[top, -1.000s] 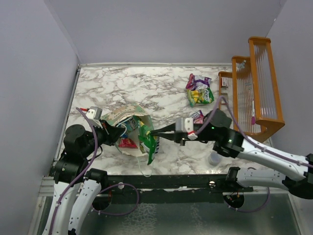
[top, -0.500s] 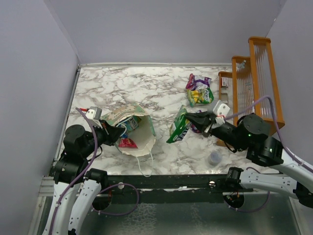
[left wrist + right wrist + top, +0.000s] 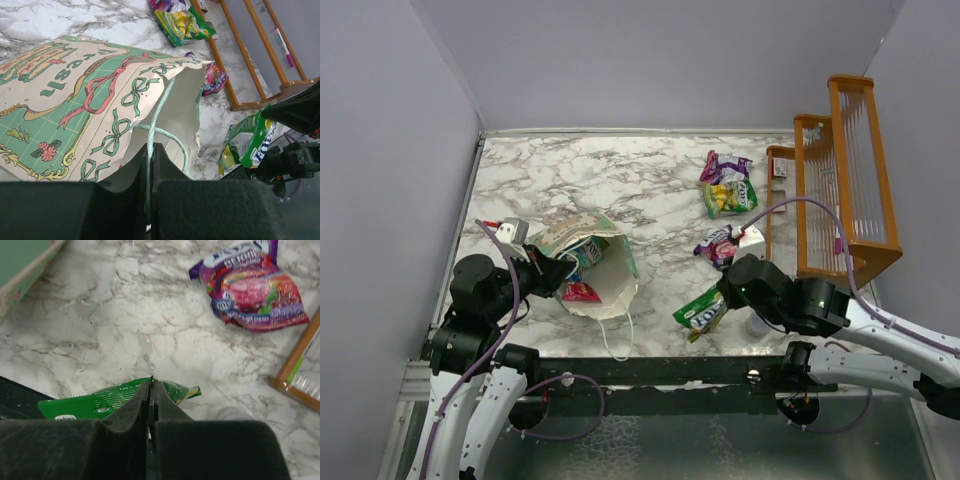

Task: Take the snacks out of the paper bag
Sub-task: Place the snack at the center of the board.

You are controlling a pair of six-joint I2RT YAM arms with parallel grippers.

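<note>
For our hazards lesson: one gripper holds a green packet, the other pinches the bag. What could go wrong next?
1. The green packet hangs from the right gripper near the front edge of the table; dropped there, it may slide off.
2. The left gripper pinches the paper bag by its cord handle; a tug could tear it.

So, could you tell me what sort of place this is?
Probably a robot test cell: a marble-look tabletop boxed in by plain grey walls, a left arm and right arm bolted at its near edge, and staged props such as a paper bag, green snack packet and orange rack.
</note>
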